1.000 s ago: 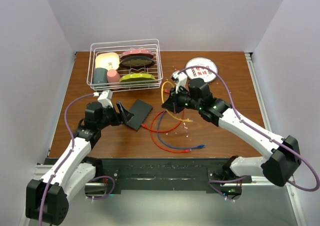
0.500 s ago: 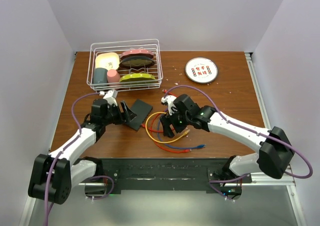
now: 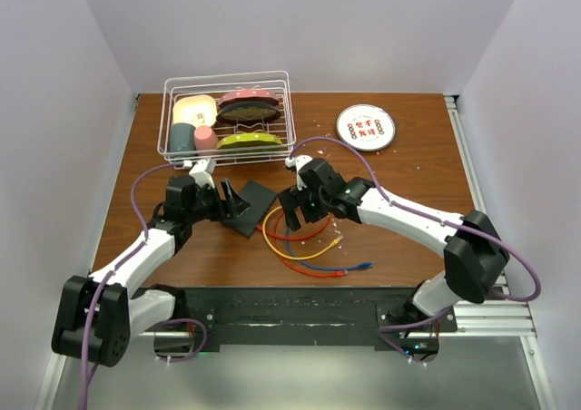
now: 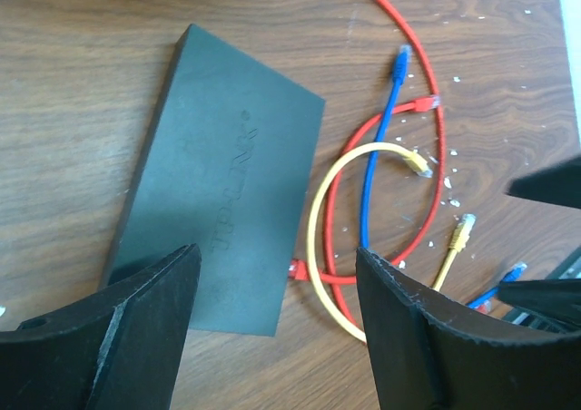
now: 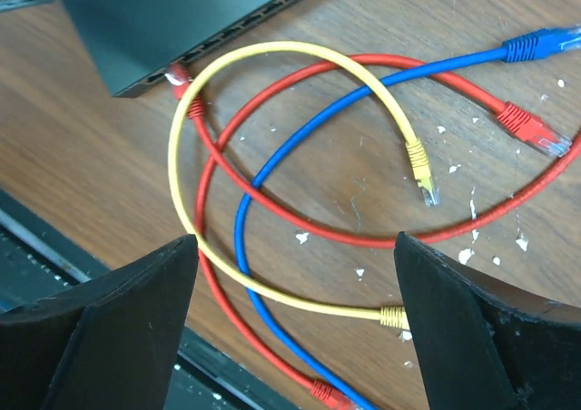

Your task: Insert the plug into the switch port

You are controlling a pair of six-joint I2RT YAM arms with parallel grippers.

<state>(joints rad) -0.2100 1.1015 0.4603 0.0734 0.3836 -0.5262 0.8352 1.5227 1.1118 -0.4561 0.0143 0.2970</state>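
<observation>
We see the switch [image 3: 255, 205] lying flat on the bench [image 3: 413, 188], left of the middle and in front of the wire basket [image 3: 272, 83] of dishware. Its long edge with the row of sockets faces the tangle of cables.

The left gripper [image 3: 232, 201] sits at the switch's left end with its jaws wide apart and nothing clamped between them. In the left wrist view one finger [image 4: 136, 328] overlaps a near corner of the switch, and we cannot tell whether it touches. The other finger stands clear of the box, above the cables.

The right gripper [image 3: 292, 212] hangs just right of the switch, over the cables. Its jaws are spread wide too, and it holds nothing.

Below it, in the right wrist view, the yellow cable [image 5: 172, 183] lies in a loop on the bench, crossing the red cable [image 4: 443, 147] and the blue cable [image 5: 238, 247]. A yellow plug [image 5: 422, 176] rests free on the wood inside the loops, well apart from the sockets. A red plug [image 5: 179, 74] lies right against the socket edge near one corner of the switch, though we cannot tell whether it is seated in a port.

Small white flecks dot the wood around the cables. A round white disc [image 3: 365, 126] with red marks lies near the bench's far right.
</observation>
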